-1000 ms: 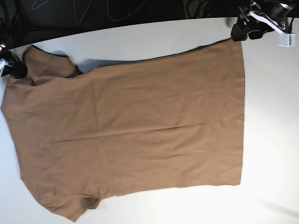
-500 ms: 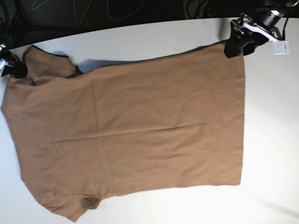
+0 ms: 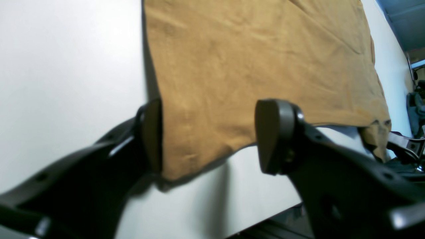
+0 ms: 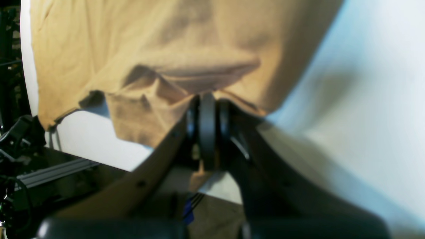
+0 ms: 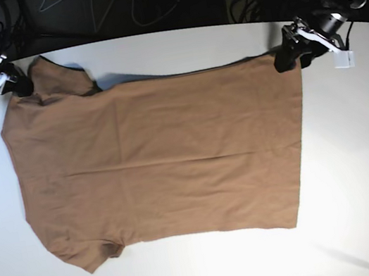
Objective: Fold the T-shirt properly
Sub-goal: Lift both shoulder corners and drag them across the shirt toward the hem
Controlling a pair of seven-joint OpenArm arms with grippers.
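I see the brown T-shirt (image 5: 160,160) spread flat on the white table (image 5: 358,150), sleeves toward the right arm's side and hem toward the left arm's side. My right gripper (image 4: 207,109) is clenched on a bunched fold of cloth by the far sleeve. My left gripper (image 3: 209,139) has its jaws apart, straddling the shirt's far hem corner without pinching it.
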